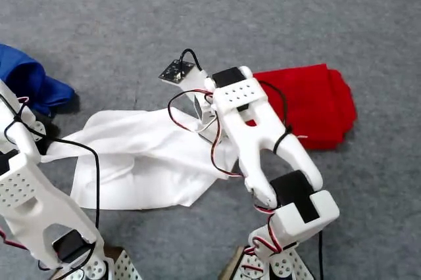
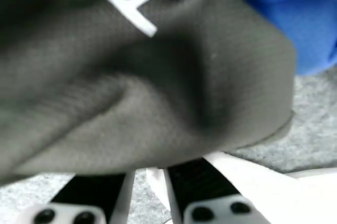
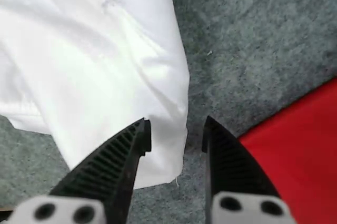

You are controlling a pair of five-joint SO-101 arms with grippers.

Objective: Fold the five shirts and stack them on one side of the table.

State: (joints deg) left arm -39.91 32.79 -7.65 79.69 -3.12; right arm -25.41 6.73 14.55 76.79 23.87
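Right wrist view shows the right tool (image 3: 176, 129) part open and empty over the white shirt's (image 3: 95, 50) edge, just beside the red shirt (image 3: 295, 150). The white shirt lies spread mid-worktop (image 1: 368, 30). A neat fold likely calls for pinching only the hem corner, then carrying it straight across. Whether the left tool (image 2: 149, 187), close by a black shirt (image 2: 158, 77), holds anything cannot be told.

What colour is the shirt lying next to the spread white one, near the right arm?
Red, plain with no pattern. The shirt shows best in the high view.
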